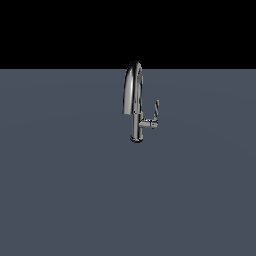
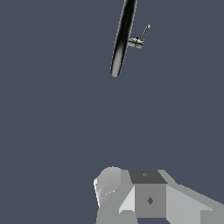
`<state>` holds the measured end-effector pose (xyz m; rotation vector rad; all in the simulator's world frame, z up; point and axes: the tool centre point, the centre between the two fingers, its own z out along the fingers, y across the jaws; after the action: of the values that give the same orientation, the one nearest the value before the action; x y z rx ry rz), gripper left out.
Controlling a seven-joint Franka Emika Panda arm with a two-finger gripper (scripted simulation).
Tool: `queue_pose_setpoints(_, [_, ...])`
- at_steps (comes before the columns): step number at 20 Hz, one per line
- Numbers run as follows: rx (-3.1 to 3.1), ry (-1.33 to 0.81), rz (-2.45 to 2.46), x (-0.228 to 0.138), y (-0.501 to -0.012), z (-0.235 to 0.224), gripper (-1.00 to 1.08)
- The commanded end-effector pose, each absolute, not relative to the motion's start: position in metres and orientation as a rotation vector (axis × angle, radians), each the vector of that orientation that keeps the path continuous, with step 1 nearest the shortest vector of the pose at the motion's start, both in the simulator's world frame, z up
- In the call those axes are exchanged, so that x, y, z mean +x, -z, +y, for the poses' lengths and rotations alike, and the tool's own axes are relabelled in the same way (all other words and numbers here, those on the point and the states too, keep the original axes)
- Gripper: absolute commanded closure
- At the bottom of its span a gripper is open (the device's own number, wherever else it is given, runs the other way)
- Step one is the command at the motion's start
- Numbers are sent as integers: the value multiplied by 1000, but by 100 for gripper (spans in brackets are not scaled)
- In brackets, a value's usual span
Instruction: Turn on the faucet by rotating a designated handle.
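Faucet (image 1: pixel 134 102) mid-floor | handle (image 1: pixel 156 112) upright | pincer (image 2: pixel 140 197) well apart, state unclear

Chrome on slate grey

The faucet (image 1: pixel 134 100) and handle (image 1: pixel 156 111) are gleaming silver-black; around the faucet the floor (image 1: pixel 65 190) is showing plain blue-grey, and the gripper (image 2: pixel 144 197) pale grey.

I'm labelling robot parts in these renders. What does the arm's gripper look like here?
Only the wrist view shows it: the gripper is blocky and faceted, in flat pale grey and white, with a darker grey square panel bearing a small diamond mark. One rounded light part sits beside it. No cables show. The exterior view shows no arm.
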<state>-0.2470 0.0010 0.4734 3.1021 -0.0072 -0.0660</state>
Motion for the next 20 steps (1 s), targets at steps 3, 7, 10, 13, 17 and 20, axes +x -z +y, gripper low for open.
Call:
queue_pose_setpoints(3, [3131, 104, -56, -235, -473, 2, 108])
queue_pose_setpoints(7, [3168, 157, -123, -219, -471, 2, 108])
queue_pose_setpoints(10, [3202, 208, -188, -203, -469, 2, 108])
queue_pose_setpoints(13, [3238, 268, -266, -186, -467, 1, 108])
queue_pose_setpoints(17, [3282, 354, -376, -162, -462, -2, 108])
queue_pose_setpoints(20, [3312, 421, -463, -143, -458, -5, 108])
